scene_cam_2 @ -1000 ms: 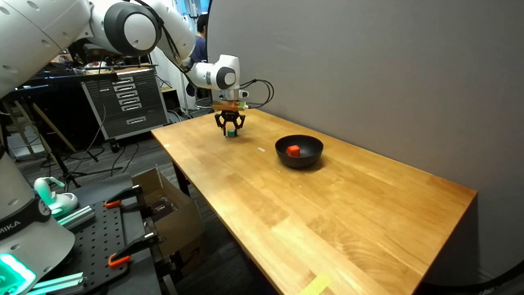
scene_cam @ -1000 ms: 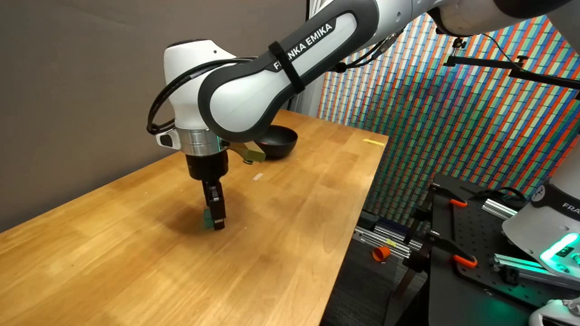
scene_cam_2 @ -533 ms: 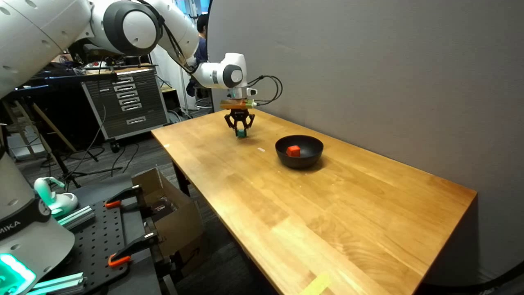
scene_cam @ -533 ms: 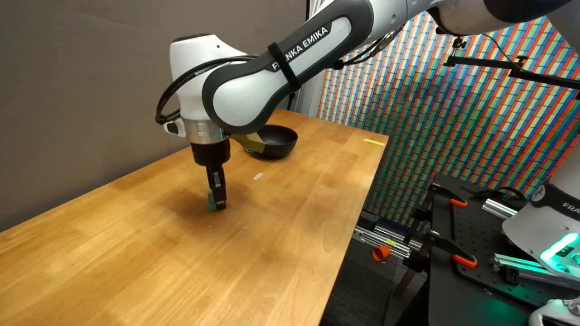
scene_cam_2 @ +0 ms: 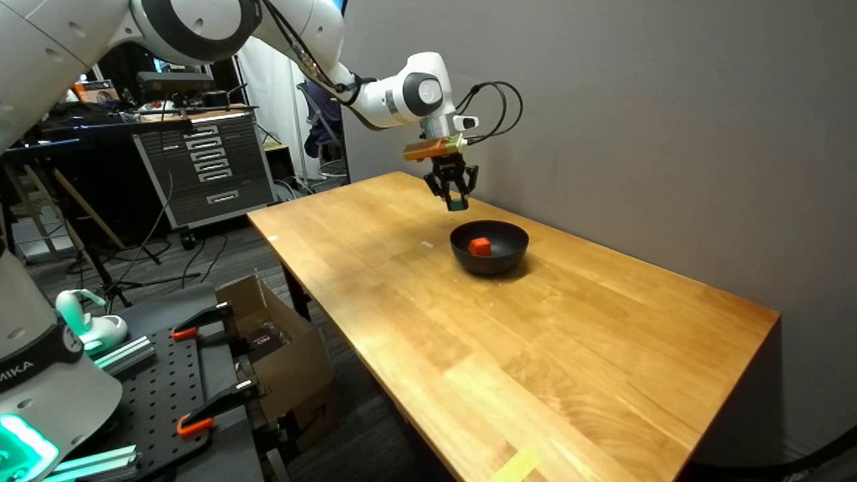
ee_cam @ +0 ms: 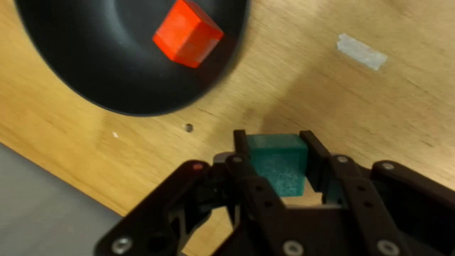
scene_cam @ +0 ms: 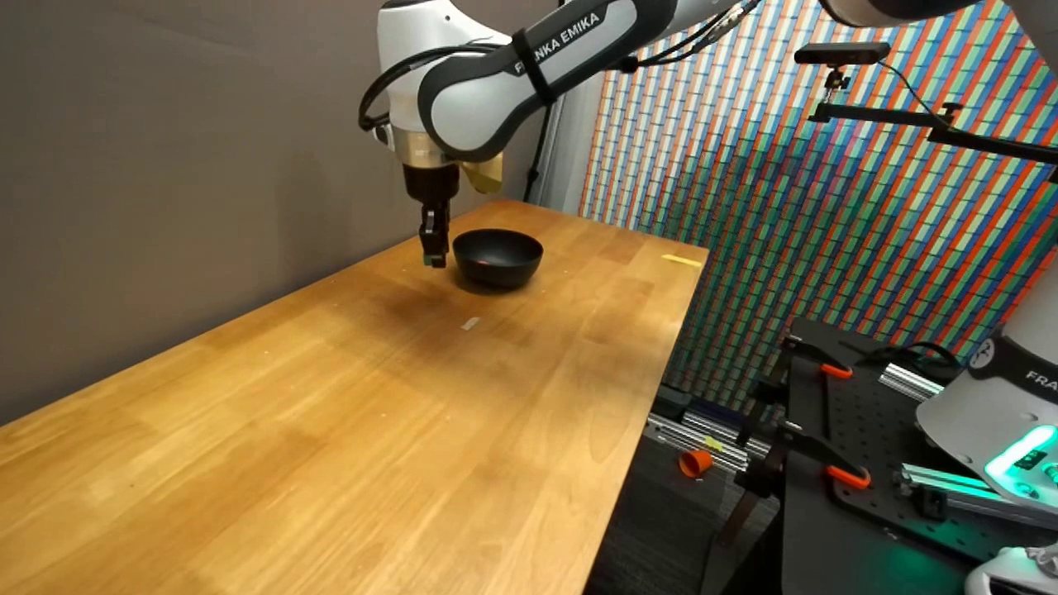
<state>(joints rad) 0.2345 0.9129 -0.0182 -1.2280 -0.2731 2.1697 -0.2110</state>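
A long wooden table (scene_cam_2: 549, 335) is overhung by a white robot arm (scene_cam: 579, 54). A round black bowl (scene_cam_2: 489, 266) is set on it. Above the table, near the bowl, the gripper (ee_cam: 275, 149) is suspended, its jaws parted only by the width of a green block (ee_cam: 279, 170), which is clamped between them. Inside the bowl, a red cube (ee_cam: 188, 33) is seen; pale tape (ee_cam: 362, 52) is stuck to the table.

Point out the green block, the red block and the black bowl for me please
Green block (ee_cam: 282, 171): wrist view, on the larger, darker face of the two showing.
Red block (ee_cam: 187, 35): wrist view, near the edge where two faces meet.
Black bowl (scene_cam: 500, 275): in an exterior view, on its outer wall.
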